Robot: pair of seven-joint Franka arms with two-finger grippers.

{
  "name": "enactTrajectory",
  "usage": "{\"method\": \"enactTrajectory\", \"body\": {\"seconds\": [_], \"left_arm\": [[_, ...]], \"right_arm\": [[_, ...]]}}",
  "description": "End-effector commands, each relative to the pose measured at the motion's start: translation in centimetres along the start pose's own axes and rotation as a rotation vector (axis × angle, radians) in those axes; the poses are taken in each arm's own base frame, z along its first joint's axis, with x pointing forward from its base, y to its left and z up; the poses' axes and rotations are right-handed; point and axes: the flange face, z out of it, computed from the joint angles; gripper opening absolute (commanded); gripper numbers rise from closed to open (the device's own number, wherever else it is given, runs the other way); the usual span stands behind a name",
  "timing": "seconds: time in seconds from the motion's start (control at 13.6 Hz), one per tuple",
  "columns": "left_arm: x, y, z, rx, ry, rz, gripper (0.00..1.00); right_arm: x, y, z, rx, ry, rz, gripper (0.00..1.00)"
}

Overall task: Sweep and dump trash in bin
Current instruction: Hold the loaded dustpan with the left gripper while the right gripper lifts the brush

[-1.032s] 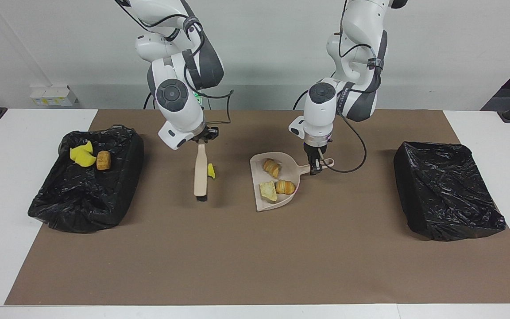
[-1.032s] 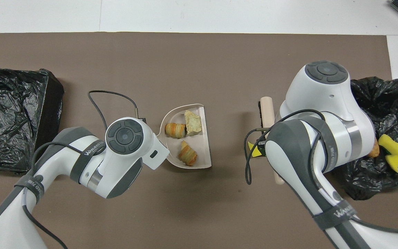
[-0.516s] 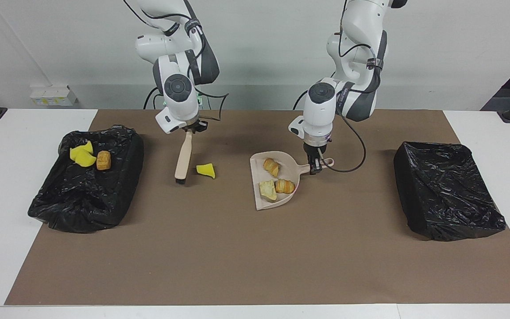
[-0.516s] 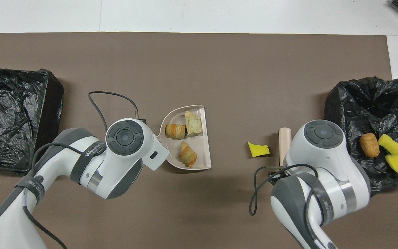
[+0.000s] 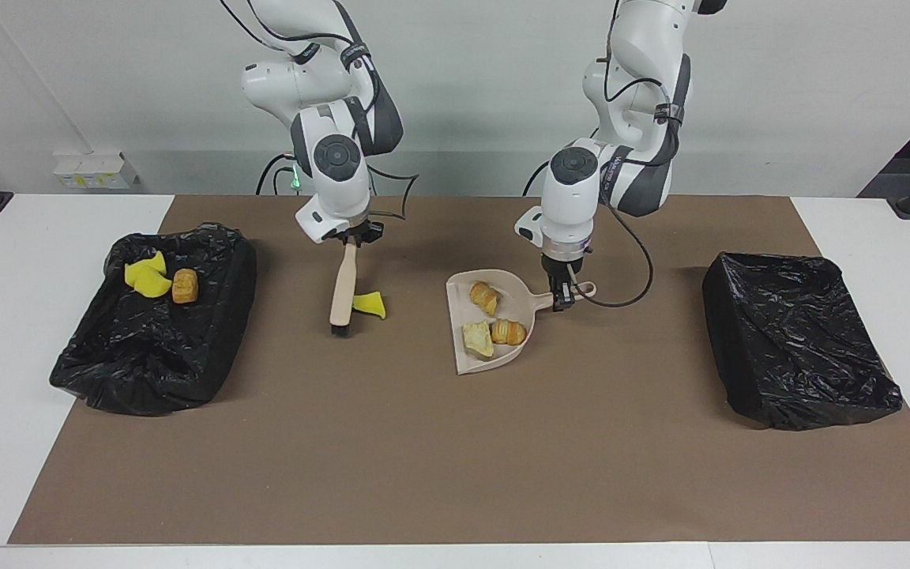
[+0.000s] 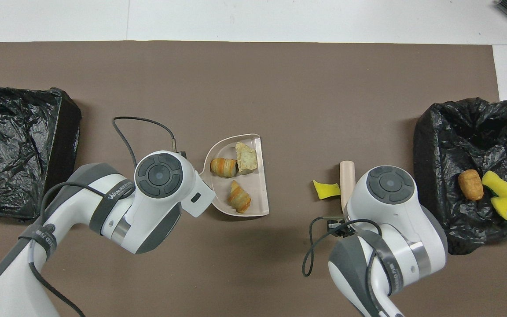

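My right gripper (image 5: 352, 237) is shut on the handle of the beige brush (image 5: 342, 288), which hangs tilted with its dark bristles at the mat. A yellow, green-backed sponge scrap (image 5: 370, 304) lies against the brush, on the side toward the dustpan; it also shows in the overhead view (image 6: 326, 189). My left gripper (image 5: 562, 299) is shut on the handle of the beige dustpan (image 5: 471, 359), which rests on the mat. In the pan lie two orange-brown bread pieces (image 5: 485, 297) (image 5: 509, 333) and a pale tan chunk (image 5: 478, 339). In the overhead view both grippers are hidden under their wrists.
A black-lined bin (image 5: 155, 371) at the right arm's end of the table holds yellow sponge bits (image 5: 147, 278) and a brown bread piece (image 5: 184, 286). A second black-lined bin (image 5: 799, 348) stands at the left arm's end. A cable (image 5: 629, 292) loops beside the dustpan's handle.
My right arm drew the brush back toward the robots and to its own end, uncovering the yellow scrap, then brought it up against the scrap. The left arm and dustpan have not moved.
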Motion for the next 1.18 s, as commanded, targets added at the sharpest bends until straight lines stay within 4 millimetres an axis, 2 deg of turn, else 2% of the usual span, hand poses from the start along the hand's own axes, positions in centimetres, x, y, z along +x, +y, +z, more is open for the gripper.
{"method": "enactTrajectory", "body": {"seconds": [0.0,0.07,0.29,0.44,0.59,0.81,0.96,1.11], "left_arm": [[-0.7,1.2,0.4,0.002,-0.017,0.026,0.0],[-0.8,1.2,0.4,0.004,-0.015,0.024,0.0],[-1.0,1.1,0.4,0.004,-0.015,0.026,0.0],[-1.0,1.1,0.4,0.003,-0.016,0.026,0.0],[-1.0,1.1,0.4,0.002,-0.017,0.026,0.0],[-1.7,0.6,0.6,-0.002,-0.019,0.02,0.0],[-2.4,-0.3,0.5,0.0,-0.018,0.046,0.0],[-4.3,-1.7,0.3,0.003,-0.017,0.061,0.0]], "right_arm": [[0.6,-2.8,-1.8,0.05,0.017,-0.063,0.0],[1.0,-4.1,-2.2,0.065,0.015,-0.077,0.0],[1.2,-10.2,-2.1,0.123,0.009,-0.149,0.0],[1.9,-12.7,-3.0,0.203,-0.005,-0.188,0.0],[2.5,-14.2,-4.6,0.336,-0.026,-0.237,0.0],[2.8,-14.9,-5.9,0.438,-0.042,-0.264,0.0],[3.3,-12.7,-6.6,0.425,-0.056,-0.263,0.0],[3.2,-10.2,-8.0,0.393,-0.064,-0.254,0.0]]}}
